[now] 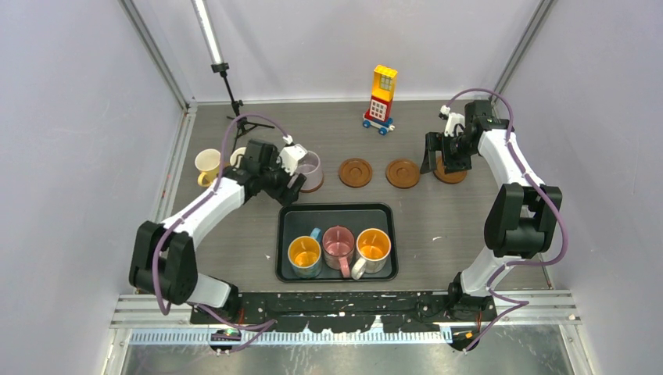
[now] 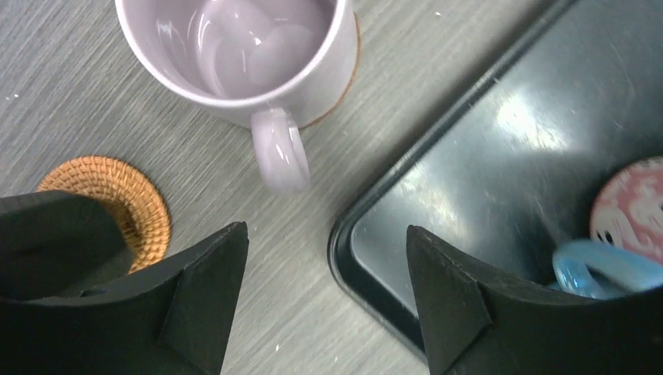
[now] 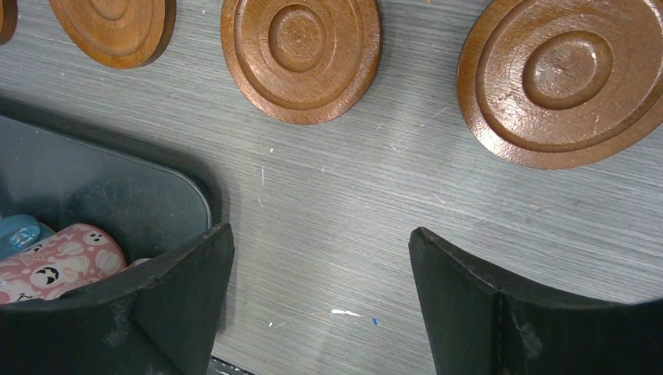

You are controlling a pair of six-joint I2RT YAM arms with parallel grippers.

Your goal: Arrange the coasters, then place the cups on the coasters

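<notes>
**Top, left wrist and right wrist views.** A pale lilac glazed ceramic mug (image 1: 311, 169) (image 2: 234, 55) with a looped handle stands upright on a round brown coaster, of which only a thin rim (image 2: 349, 78) shows beneath its base. It sits on the grey wood-grain table (image 1: 438, 226), just beyond the far left corner of the black rectangular tray (image 1: 285, 269) (image 2: 469, 187).

To its right lie three bare coasters in a row: flat wooden discs (image 1: 355, 173) (image 1: 403, 173) (image 1: 452, 173) turned with concentric ring grooves and finished in a glossy reddish brown (image 3: 301, 55) (image 3: 567, 78) (image 3: 117, 27).

A cream mug (image 1: 207, 166) stands at the far left. Inside the smooth, reflective tray stand three more mugs, side by side:
- a blue mug with an orange interior (image 1: 305, 255)
- a pink mug (image 1: 338, 244) (image 3: 55, 262) printed with small faces
- a whitish mug with an orange interior (image 1: 373, 248)

A woven, orange-brown round mat (image 2: 117, 195) lies beside the lilac mug, partly hidden by a finger.

The left gripper (image 1: 293, 183) (image 2: 324, 234) hangs just before the mug's handle, its black wedge-shaped jaws apart and holding nothing. The right gripper (image 1: 442, 160) (image 3: 320, 234) hovers by the rightmost coaster, its jaws likewise spread over bare table.

A coloured toy-block house (image 1: 381, 98) stands at the back.
</notes>
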